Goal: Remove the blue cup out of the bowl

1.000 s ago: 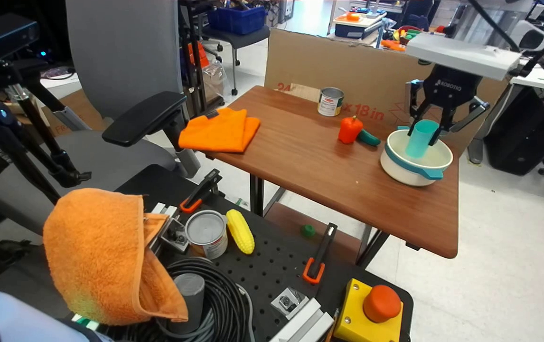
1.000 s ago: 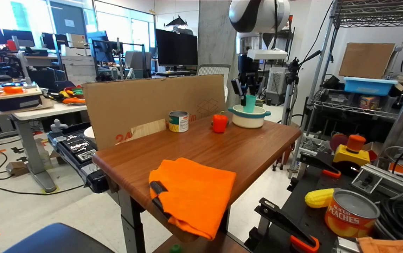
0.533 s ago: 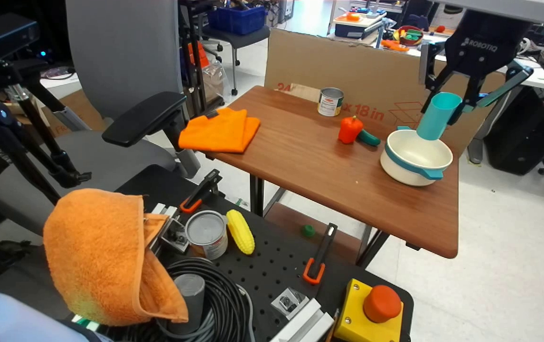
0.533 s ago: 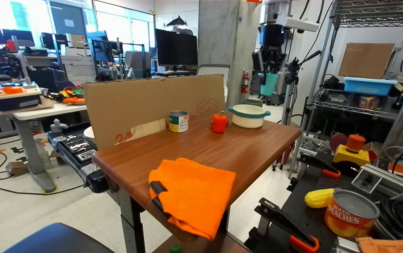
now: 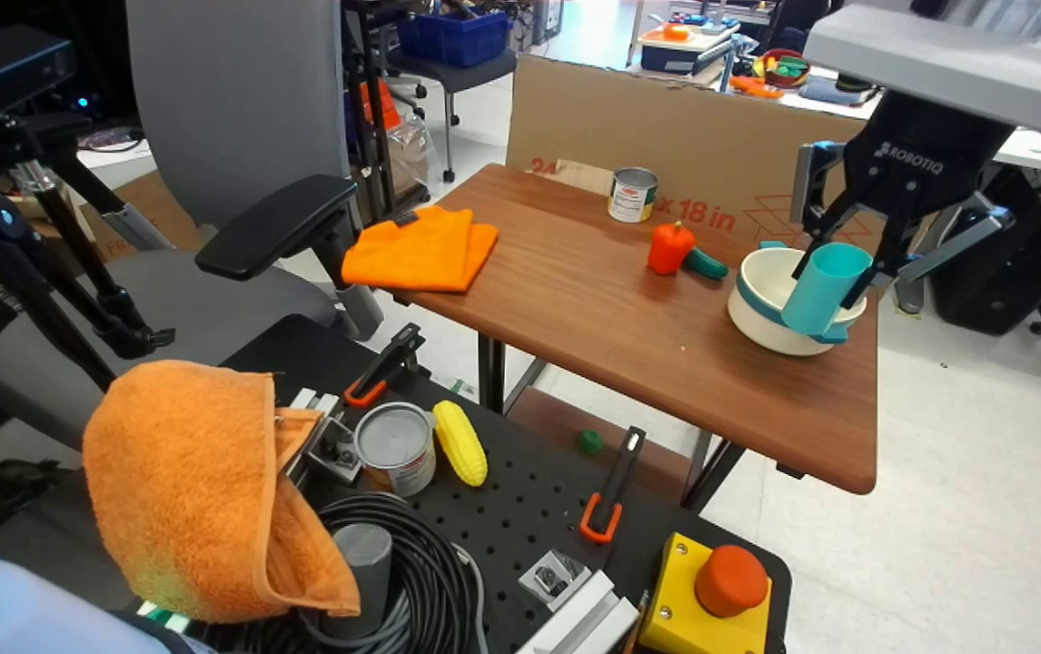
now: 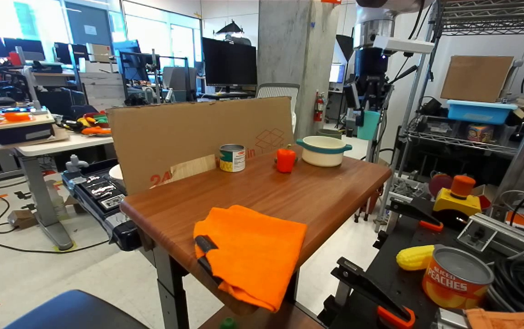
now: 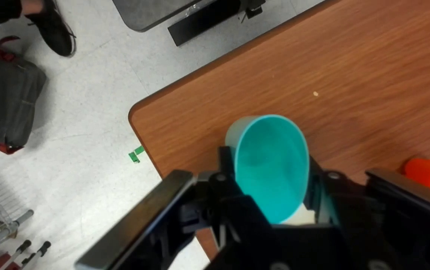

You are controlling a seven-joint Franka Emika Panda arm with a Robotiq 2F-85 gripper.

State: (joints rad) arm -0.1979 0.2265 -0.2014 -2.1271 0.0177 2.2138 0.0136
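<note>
My gripper is shut on the teal-blue cup, with one finger on each side of it near the rim. The cup is slightly tilted and held in the air outside the bowl. In an exterior view the cup hangs to the right of the bowl, clear of its rim. In the wrist view the gripper holds the cup with its mouth facing the camera. A cream part of the bowl shows behind it; the gripper hides the rest.
An orange-red pepper and a dark green vegetable lie beside the bowl. A can stands near the cardboard wall. An orange cloth lies at the table's far end. The table corner is close to the cup.
My gripper has lifted the cup up out of the bowl, then moved it rightward in an exterior view and lowered it somewhat beside the bowl. The bowl has stayed in place.
</note>
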